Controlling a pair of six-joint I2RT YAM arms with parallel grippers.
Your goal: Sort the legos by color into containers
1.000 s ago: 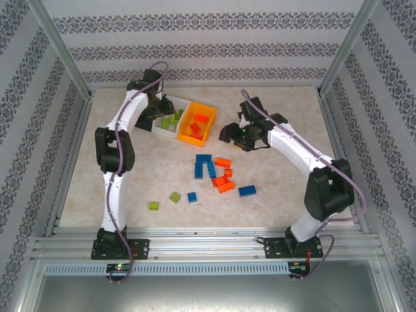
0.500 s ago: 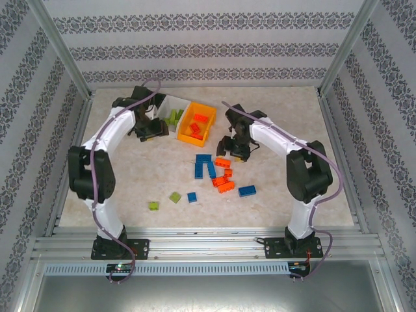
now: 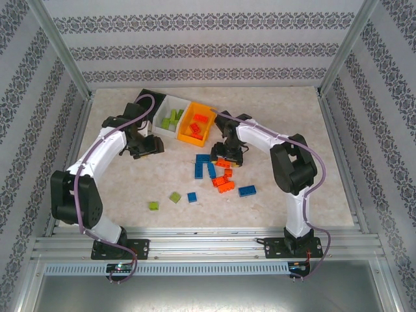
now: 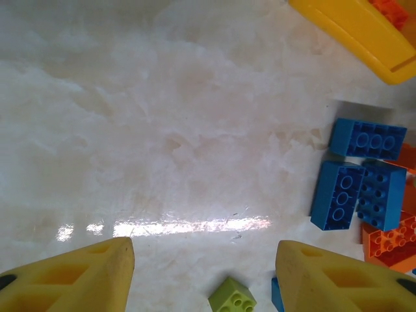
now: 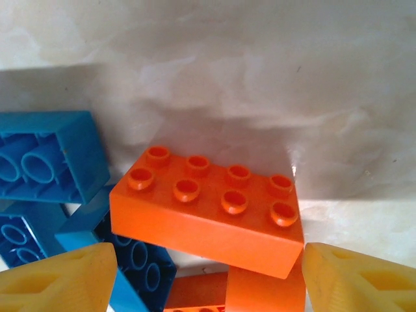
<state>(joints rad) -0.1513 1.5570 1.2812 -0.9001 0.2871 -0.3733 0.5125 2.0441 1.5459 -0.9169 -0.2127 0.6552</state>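
To the left, the left gripper [image 3: 149, 144] hangs over the bare marbled tabletop [image 4: 162, 130]. Its yellow fingers [image 4: 78, 279] are spread with nothing between them, and a small lime-green studded brick [image 4: 233, 298] lies just ahead.

Behind it stands the row of joined plastic bins: the black bin [image 3: 156, 95], the white bin [image 3: 160, 120] holding green bricks, and the orange-yellow bin [image 3: 188, 138] holding orange-red ones.

Right of the bins is the loose heap of blue bricks [image 3: 203, 158] and orange-red bricks [image 3: 224, 185]. The right gripper [image 3: 227, 156] is low over the heap, jaws wide either side of an orange-red eight-stud plastic brick [image 5: 208, 214] lying beside its neighbours.

I'd judge that brick light, rigid and slick-walled. It is best pinched on its flat end faces below the studs, squarely, or it may tip or skid away.
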